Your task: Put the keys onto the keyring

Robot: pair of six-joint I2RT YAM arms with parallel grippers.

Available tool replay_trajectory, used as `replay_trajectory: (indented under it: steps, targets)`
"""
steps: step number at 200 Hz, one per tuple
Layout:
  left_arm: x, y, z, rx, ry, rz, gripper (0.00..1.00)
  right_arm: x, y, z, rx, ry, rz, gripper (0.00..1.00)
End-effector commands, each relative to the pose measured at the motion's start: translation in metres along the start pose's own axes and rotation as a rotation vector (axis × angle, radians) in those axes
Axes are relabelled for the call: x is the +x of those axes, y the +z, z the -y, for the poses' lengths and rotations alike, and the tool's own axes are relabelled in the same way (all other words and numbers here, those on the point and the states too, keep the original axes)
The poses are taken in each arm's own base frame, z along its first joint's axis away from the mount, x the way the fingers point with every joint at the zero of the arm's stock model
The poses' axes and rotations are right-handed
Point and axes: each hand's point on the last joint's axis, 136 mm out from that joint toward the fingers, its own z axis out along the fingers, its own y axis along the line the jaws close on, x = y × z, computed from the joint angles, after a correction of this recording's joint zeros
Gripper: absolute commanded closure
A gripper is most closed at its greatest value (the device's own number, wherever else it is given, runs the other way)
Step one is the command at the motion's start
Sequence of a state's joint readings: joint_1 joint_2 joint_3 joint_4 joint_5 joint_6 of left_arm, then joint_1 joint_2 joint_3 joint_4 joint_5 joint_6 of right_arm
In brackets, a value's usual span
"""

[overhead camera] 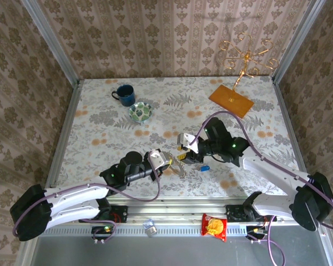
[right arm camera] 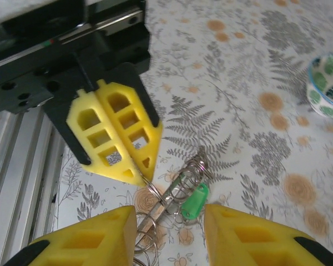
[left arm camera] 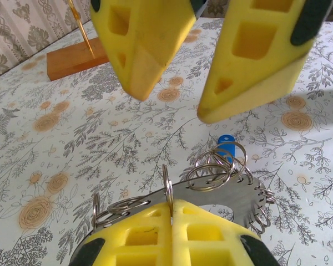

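The keyring (left arm camera: 227, 195), a flat grey metal ring with several small wire loops through its rim, hangs well above the table near the front. My left gripper (left arm camera: 172, 209) is shut on it, pinching one upright loop at its near edge (overhead camera: 175, 160). The right gripper (right arm camera: 169, 211) is open and hovers over the far side of the keyring (right arm camera: 175, 191). A key's green tag (right arm camera: 194, 200) lies beyond its fingertips, against the loops; whether it hangs from one I cannot tell. Beyond the ring, the other key's blue tag (left arm camera: 226, 145) rests on the table (overhead camera: 204, 167).
A blue mug (overhead camera: 125, 94) and a green-patterned bowl (overhead camera: 140, 112) stand at the back left. A wooden base with a gold wire stand (overhead camera: 231, 100) is at the back right. A red snack packet (overhead camera: 215, 226) lies on the front rail.
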State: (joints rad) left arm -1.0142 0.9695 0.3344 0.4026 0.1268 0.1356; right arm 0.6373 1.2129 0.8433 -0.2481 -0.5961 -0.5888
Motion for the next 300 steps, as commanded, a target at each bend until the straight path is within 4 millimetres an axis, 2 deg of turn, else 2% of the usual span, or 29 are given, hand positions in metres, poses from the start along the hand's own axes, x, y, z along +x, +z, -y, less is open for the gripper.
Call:
replay_trajectory:
  steps: [1,46,93,161,188,207,226,240,258,279,300]
  targets:
    - [-0.008,-0.003,0.003,0.012,0.034,0.044,1.0,-0.007,0.002,-0.012,-0.104,-0.115,0.023,0.62]
    - [-0.008,-0.004,0.004,0.017,0.04,0.046,1.0,0.004,0.014,-0.011,-0.137,-0.133,-0.008,0.65]
    - [-0.009,-0.004,0.005,0.021,0.046,0.053,1.0,0.005,0.022,-0.012,-0.157,-0.149,0.01,0.75]
    - [-0.011,-0.004,0.006,0.026,0.051,0.06,1.0,0.008,0.03,-0.005,-0.132,-0.167,-0.014,0.77]
    - [-0.01,-0.004,0.006,0.028,0.052,0.061,1.0,0.005,0.031,-0.01,-0.158,-0.168,-0.002,0.88]
    - [-0.011,-0.003,0.006,0.025,0.053,0.06,1.0,0.002,0.031,-0.014,-0.179,-0.168,0.013,1.0]
    - [-0.007,-0.001,0.004,0.015,0.057,0.037,1.0,0.0,0.03,-0.016,-0.192,-0.174,0.013,1.0]
    - [-0.005,0.001,0.004,0.019,0.061,0.019,0.88,-0.001,0.03,-0.018,-0.197,-0.18,0.009,1.0]
    - [-0.003,0.003,0.005,0.029,0.071,0.007,0.81,-0.002,0.03,-0.02,-0.203,-0.19,0.0,1.0]
    - [-0.006,0.005,0.005,0.031,0.086,0.012,0.8,-0.001,0.029,-0.021,-0.206,-0.206,-0.019,1.0]
    - [-0.009,0.004,0.004,0.028,0.098,0.019,0.85,0.0,0.029,-0.024,-0.209,-0.22,-0.043,1.0]
